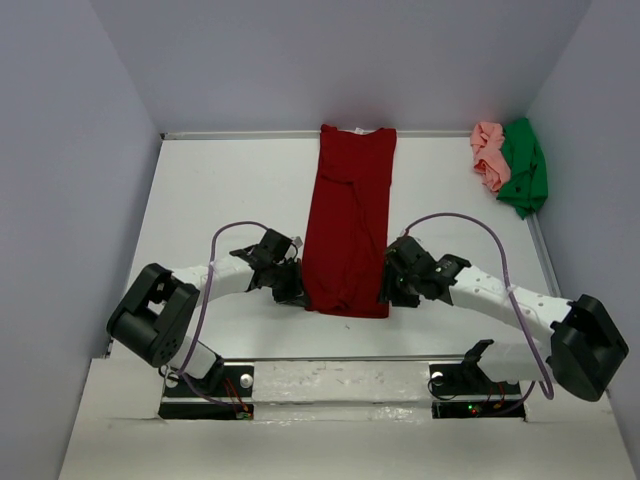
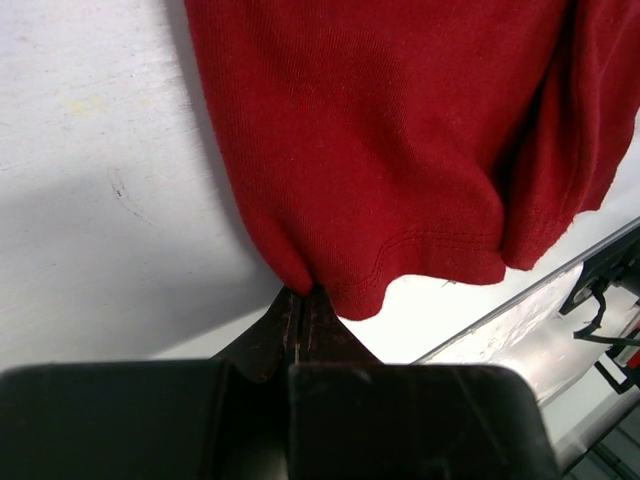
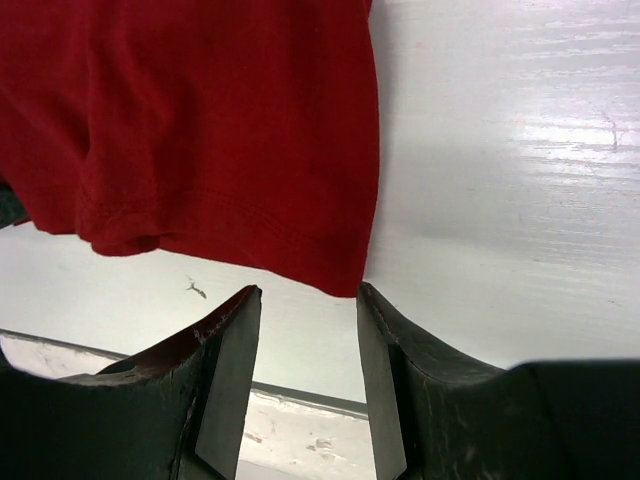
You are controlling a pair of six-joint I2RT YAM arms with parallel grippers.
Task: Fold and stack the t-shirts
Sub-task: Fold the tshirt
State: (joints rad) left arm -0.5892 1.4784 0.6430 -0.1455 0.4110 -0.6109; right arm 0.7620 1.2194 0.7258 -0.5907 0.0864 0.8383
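The dark red t-shirt [image 1: 350, 220] lies flat as a long narrow strip down the middle of the white table, collar end at the far wall. My left gripper [image 1: 297, 293] is at its near left corner, shut, with the hem corner [image 2: 300, 280] pinched at the tips of the left gripper [image 2: 303, 293]. My right gripper [image 1: 388, 290] sits at the near right corner. In the right wrist view the right gripper [image 3: 308, 292] is open, and the corner of the red shirt [image 3: 345, 280] lies just beyond its fingertips, untouched. The pink t-shirt [image 1: 489, 155] and the green t-shirt [image 1: 524, 165] are bunched together at the far right.
The table's near edge [image 2: 530, 300] runs close in front of the shirt's hem, with the arm bases [image 1: 340, 385] and cables beyond it. Grey walls [image 1: 70, 180] close in the left, far and right sides. Bare table top [image 1: 220, 180] shows left of the red shirt.
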